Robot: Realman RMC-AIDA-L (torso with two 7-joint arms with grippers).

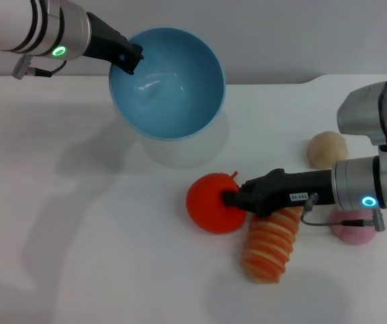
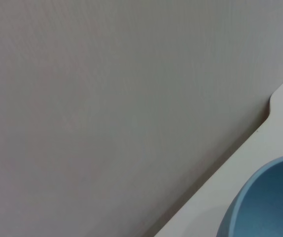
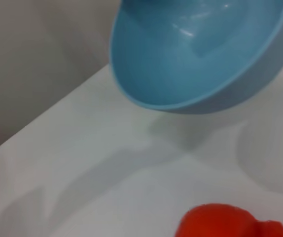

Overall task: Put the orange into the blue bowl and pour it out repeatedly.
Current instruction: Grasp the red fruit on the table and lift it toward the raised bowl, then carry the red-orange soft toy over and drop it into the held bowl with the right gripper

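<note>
The blue bowl (image 1: pixel 170 91) is held up off the white table and tilted with its mouth toward me; it is empty. My left gripper (image 1: pixel 129 58) is shut on its rim at the far left side. The bowl also shows in the left wrist view (image 2: pixel 265 202) and in the right wrist view (image 3: pixel 200 54). The orange (image 1: pixel 210 202) lies on the table in front of the bowl, stem nub up. It also shows in the right wrist view (image 3: pixel 220 222). My right gripper (image 1: pixel 232 198) reaches in from the right and touches the orange's right side.
A long orange-and-cream striped loaf (image 1: pixel 271 246) lies just under the right arm, close to the orange. A tan ball (image 1: pixel 327 148) and a pink ball (image 1: pixel 352 231) sit at the right. The table's back edge runs along a grey wall.
</note>
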